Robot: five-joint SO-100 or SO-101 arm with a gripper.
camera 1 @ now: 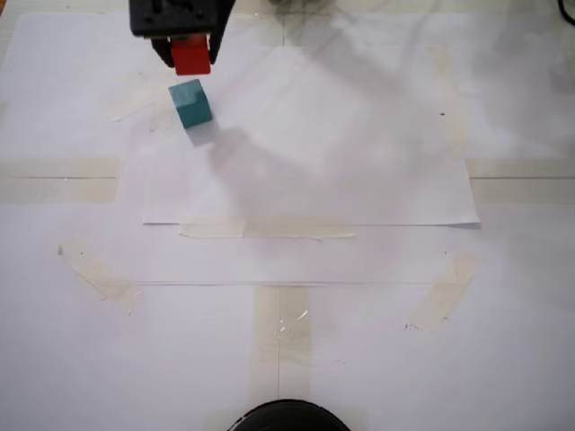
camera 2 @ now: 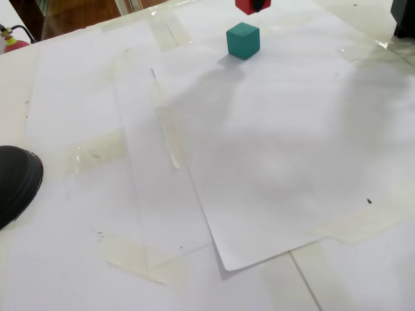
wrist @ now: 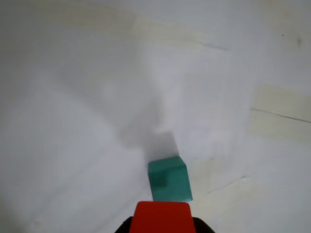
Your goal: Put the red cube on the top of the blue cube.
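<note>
So the end effector (camera 1: pixel 190 52) sits at the far edge of the counter (camera 1: pixel 359 341) in a fixed view, with the red cube (camera 1: pixel 190 56) clamped in it, off the surface. The blue cube (camera 1: pixel 190 102) rests on paper just below and in front of it, not touching.
</note>
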